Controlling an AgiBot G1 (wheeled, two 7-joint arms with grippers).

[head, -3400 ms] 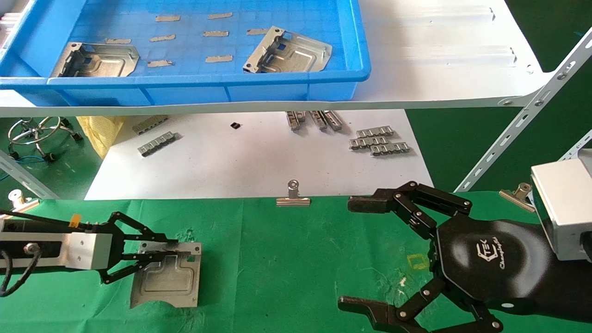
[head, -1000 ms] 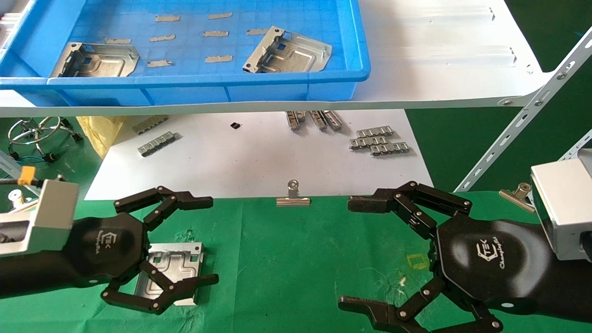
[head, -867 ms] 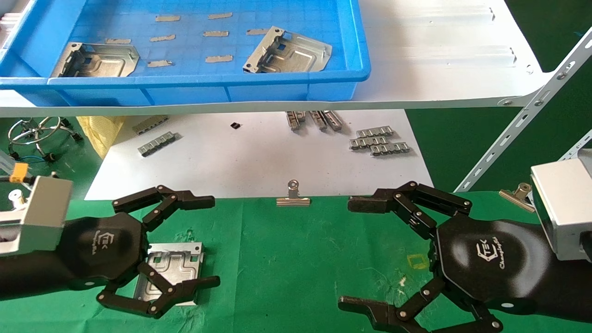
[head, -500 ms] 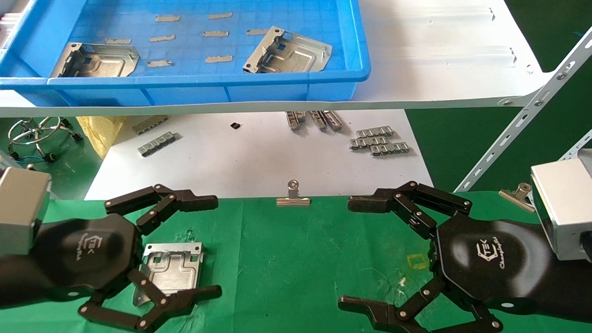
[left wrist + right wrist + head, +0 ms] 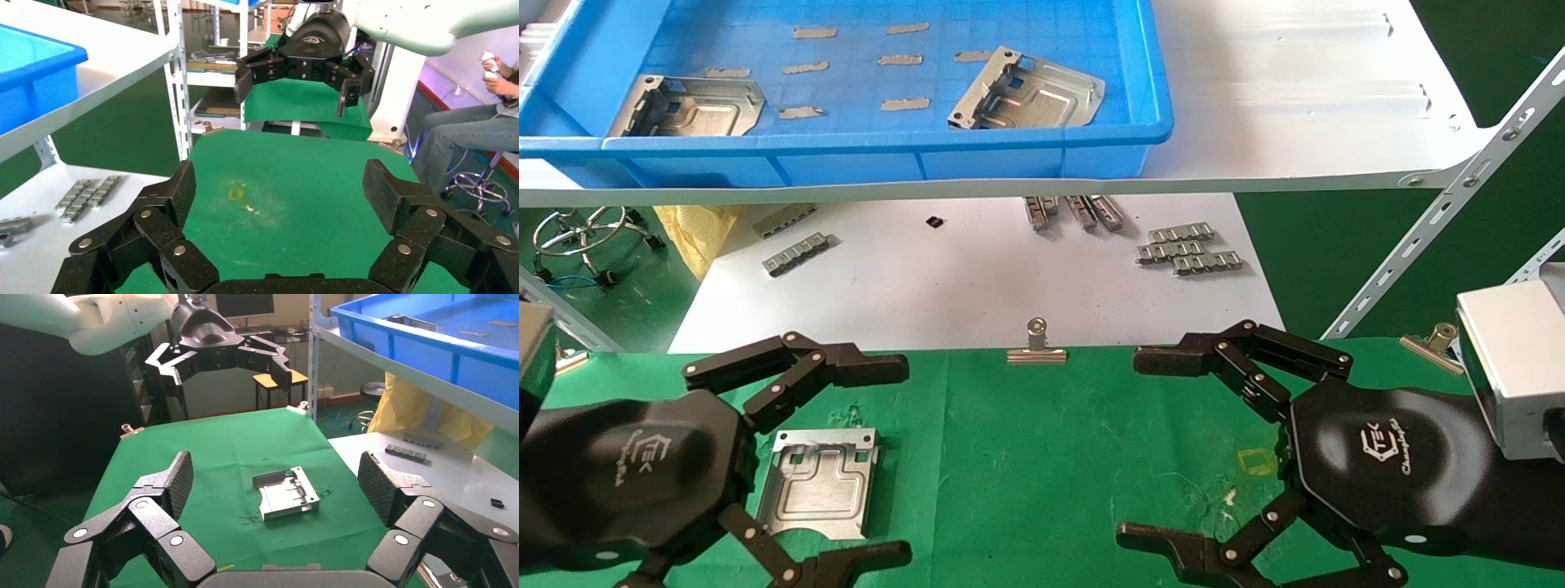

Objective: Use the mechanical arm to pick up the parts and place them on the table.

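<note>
1. Since the earlier frames the left gripper (image 5: pixel 878 461) has let go of the plate, turned palm-up and risen well above the table; its claw fingers (image 5: pixel 846 369) are now spread wide and empty, one above and one below the plate in the head view.
2. Right gripper (image 5: pixel 1140 445): parked over the near right of the table (image 5: pixel 1026 457), unchanged; fingers spread wide, gripping nothing; hexagonal palm with white logo facing up.
3. Placed part (image 5: pixel 820 483): lies flat on the green cloth, embossed recess up, clear of both grippers; the right wrist view shows it (image 5: pixel 286 493) resting alone on the cloth.
4. Binder clip (image 5: pixel 1036 347): on the far edge of the table, between the two grippers.
5. White board (image 5: pixel 944 278): beyond the table; carries ribbed grey strips (image 5: pixel 1189 247).
6. Blue tray (image 5: pixel 1026 155): farthest, on the white shelf (image 5: pixel 1303 98); holds two further parts, one at its left (image 5: pixel 686 104), one right of centre (image 5: pixel 1027 90).
</note>
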